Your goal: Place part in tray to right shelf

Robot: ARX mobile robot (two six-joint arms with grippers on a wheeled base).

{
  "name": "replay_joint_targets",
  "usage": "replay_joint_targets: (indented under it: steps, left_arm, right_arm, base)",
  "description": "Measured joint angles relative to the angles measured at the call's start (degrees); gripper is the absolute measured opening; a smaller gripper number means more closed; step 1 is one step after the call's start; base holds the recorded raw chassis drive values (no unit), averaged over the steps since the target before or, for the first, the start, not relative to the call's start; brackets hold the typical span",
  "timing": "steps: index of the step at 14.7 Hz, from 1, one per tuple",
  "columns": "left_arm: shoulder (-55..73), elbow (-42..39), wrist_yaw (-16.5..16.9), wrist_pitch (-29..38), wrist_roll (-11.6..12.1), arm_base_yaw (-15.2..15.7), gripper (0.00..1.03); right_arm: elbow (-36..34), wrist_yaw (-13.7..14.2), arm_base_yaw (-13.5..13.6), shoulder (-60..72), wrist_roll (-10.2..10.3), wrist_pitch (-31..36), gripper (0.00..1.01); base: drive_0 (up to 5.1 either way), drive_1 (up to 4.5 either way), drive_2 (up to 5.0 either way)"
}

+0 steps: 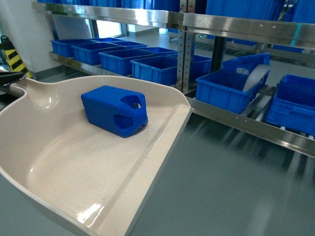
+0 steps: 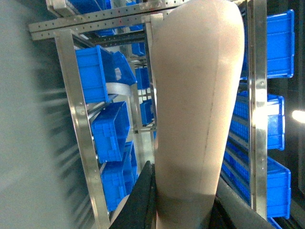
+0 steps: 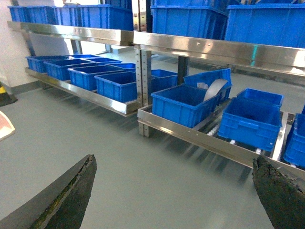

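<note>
The small bright blue part (image 1: 115, 110) lies on its side in the cream-beige tray (image 1: 74, 167), toward the tray's back half. The tray fills the lower left of the head view, its flat lip pointing toward the right shelf (image 1: 246, 125). In the left wrist view the tray (image 2: 195, 95) shows from its underside, and my left gripper (image 2: 183, 179) is shut on its narrow handle end with a black finger on each side. My right gripper (image 3: 174, 160) hangs open over the grey floor with nothing between its fingers, facing the right shelf (image 3: 200, 138).
Several large blue crates (image 1: 229, 88) (image 1: 295, 105) sit on the right shelf; a grey curved strip (image 1: 256, 76) leans in one of them. A left rack holds several blue crates (image 1: 123, 59). A steel upright (image 1: 184, 54) divides the racks, with an upper shelf rail (image 1: 221, 24) overhead.
</note>
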Motion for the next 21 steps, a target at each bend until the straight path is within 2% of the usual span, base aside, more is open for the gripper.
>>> replay_joint_targets:
  steps: [21]
  left_arm:
    - [0.0, 0.0, 0.1, 0.0, 0.0, -0.1, 0.18]
  right_arm:
    - [0.0, 0.0, 0.0, 0.0, 0.0, 0.0, 0.98]
  base:
    - [-1.6, -1.60, -1.6]
